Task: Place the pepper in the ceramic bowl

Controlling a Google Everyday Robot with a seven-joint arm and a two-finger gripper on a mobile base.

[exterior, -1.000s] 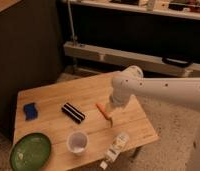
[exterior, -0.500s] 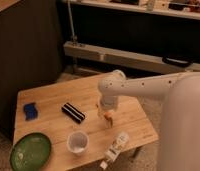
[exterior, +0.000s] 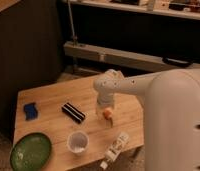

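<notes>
The pepper (exterior: 108, 114) lies on the wooden table (exterior: 53, 95) right of centre; only a small orange-red bit of it shows beneath my gripper. My gripper (exterior: 104, 108) hangs down from the white wrist, directly over the pepper and a little above the table. The ceramic bowl (exterior: 30, 151), a shallow dark green dish, sits at the table's front left corner, far from the gripper and with nothing in it.
A translucent white cup (exterior: 77, 142) stands at the front between bowl and gripper. A black-and-white striped bar (exterior: 73, 112) lies left of the gripper. A blue block (exterior: 30, 110) is at the left. A white bottle (exterior: 116, 148) lies at the front edge.
The arm has swung left and the gripper has come down to above the pepper, which now is mostly covered. The other objects have not moved.
</notes>
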